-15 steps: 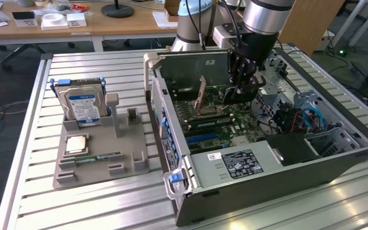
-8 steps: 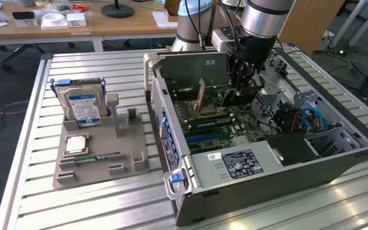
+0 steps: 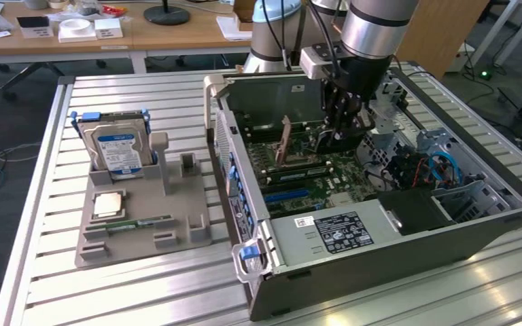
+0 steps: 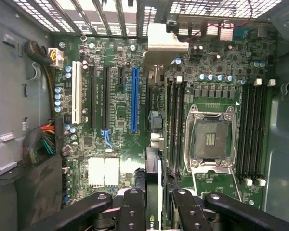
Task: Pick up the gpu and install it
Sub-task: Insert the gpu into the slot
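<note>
Arm (image 3: 370,27) vert. inside pc case (image 3: 379,251), fingers (image 4: 131,211) tight on gpu (image 4: 153,183) above mobo (image 4: 115,110)

gpu (image 3: 285,141), thin card, brownish back, upright on edge, over the motherboard inside the case

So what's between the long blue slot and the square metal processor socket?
Wrist view: the thin dark gpu card, edge-on, and narrow black memory slots.

A silvery slatted metal table (image 3: 152,102) is seen carrying two things. A grey moulded plastic holder tray (image 3: 134,248) is set on it toward the exterior view's left. A dark, open-topped metal computer case (image 3: 406,258) is laid just beside the tray, toward the exterior view's right.
</note>
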You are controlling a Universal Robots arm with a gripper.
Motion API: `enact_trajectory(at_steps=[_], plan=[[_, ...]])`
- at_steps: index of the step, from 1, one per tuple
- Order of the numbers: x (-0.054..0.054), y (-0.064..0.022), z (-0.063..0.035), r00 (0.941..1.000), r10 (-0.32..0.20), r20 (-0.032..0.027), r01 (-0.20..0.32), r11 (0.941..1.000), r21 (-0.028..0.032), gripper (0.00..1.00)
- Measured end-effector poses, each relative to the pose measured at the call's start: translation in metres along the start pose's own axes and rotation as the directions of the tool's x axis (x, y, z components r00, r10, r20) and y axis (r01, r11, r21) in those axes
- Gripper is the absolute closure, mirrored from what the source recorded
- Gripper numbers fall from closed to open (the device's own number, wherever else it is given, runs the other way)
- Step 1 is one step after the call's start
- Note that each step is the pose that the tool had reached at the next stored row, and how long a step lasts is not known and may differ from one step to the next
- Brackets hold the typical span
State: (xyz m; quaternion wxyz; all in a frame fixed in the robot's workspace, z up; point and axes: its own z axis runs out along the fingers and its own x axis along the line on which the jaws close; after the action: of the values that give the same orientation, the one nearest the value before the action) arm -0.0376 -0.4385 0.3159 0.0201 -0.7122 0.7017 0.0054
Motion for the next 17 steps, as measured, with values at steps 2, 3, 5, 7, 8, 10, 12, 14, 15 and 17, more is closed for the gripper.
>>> enact_trajectory(at_steps=[2, 3, 5, 7, 8, 10, 12, 14, 15, 17], plan=[[0.002, 0.0002, 0.0, 1.0, -0.001, -0.0001, 0.001, 1.0, 0.0, 0.74], [0.003, 0.0002, 0.0001, 1.0, -0.002, 0.0, 0.002, 1.0, 0.0, 0.74], [0.005, 0.0003, 0.0001, 1.0, -0.002, 0.0, 0.002, 1.0, -0.0001, 0.74], [0.0062, 0.0005, 0.0001, 1.0, -0.003, 0.0, 0.003, 1.0, -0.0001, 0.74], [0.0062, 0.0005, 0.0001, 1.0, -0.003, 0.0001, 0.003, 1.0, 0.0, 0.74], [0.0062, 0.0004, 0.0001, 1.0, -0.003, 0.0001, 0.003, 1.0, 0.0, 0.74], [0.0062, 0.0004, 0.0001, 1.0, -0.003, 0.0, 0.003, 1.0, -0.0001, 0.74], [0.0062, 0.0004, 0.0001, 1.0, -0.003, 0.0, 0.003, 1.0, -0.0001, 0.74], [0.0065, 0.0004, 0.0, 1.0, -0.003, -0.0001, 0.003, 1.0, -0.0001, 0.74], [0.0074, 0.0004, 0.0, 1.0, -0.003, 0.0, 0.003, 1.0, -0.0001, 0.74]])
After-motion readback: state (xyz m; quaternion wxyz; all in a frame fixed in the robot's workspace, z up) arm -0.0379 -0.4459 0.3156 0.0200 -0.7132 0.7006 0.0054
